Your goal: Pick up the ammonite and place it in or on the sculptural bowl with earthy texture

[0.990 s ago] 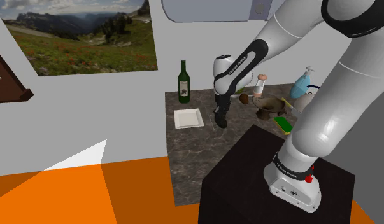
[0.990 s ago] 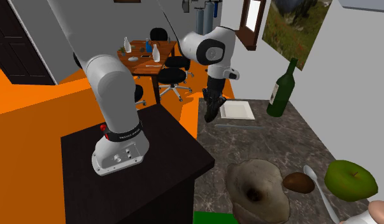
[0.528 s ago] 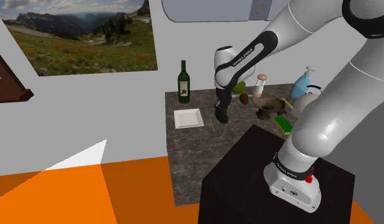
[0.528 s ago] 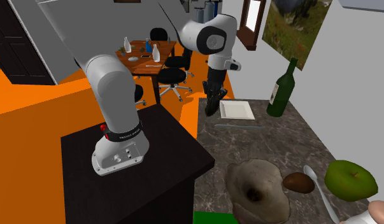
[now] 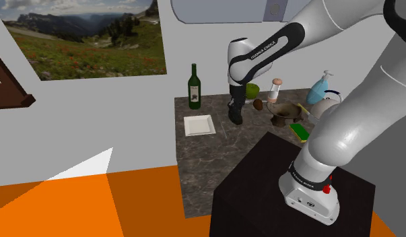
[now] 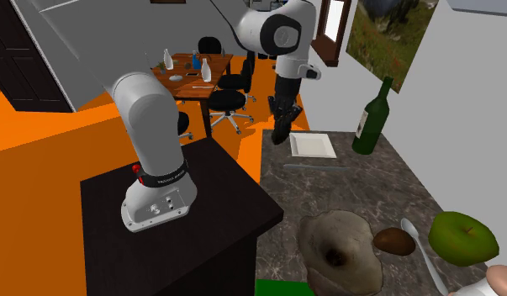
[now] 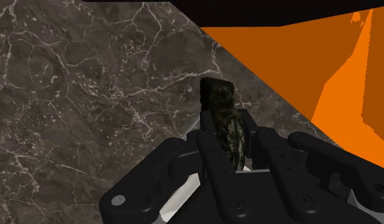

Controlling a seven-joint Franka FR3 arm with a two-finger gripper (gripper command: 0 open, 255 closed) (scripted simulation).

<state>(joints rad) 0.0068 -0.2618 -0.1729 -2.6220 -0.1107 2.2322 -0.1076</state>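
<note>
Wrist view: one pincer (image 7: 227, 132) clamps one mottled ammonite (image 7: 217, 95) above the counter (image 7: 88, 95); one brown bowl (image 6: 317, 234) sits apart.

The white arm (image 5: 265, 52) reaches over the dark marbled worktop (image 5: 208, 161), its black hand (image 5: 235, 120) pointing down just beside a square white plate (image 5: 198, 126). A green bottle (image 5: 193, 87) stands behind the plate. Toward the shoulder view's right sits a rough brown bowl (image 5: 283, 112), near a green apple (image 5: 252, 89) and a blue soap dispenser (image 5: 320, 88)

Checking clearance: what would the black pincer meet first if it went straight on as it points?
Probably the dark veined stone countertop, near its edge; the mottled dark ammonite clasped in the black pincer would touch first.
</note>
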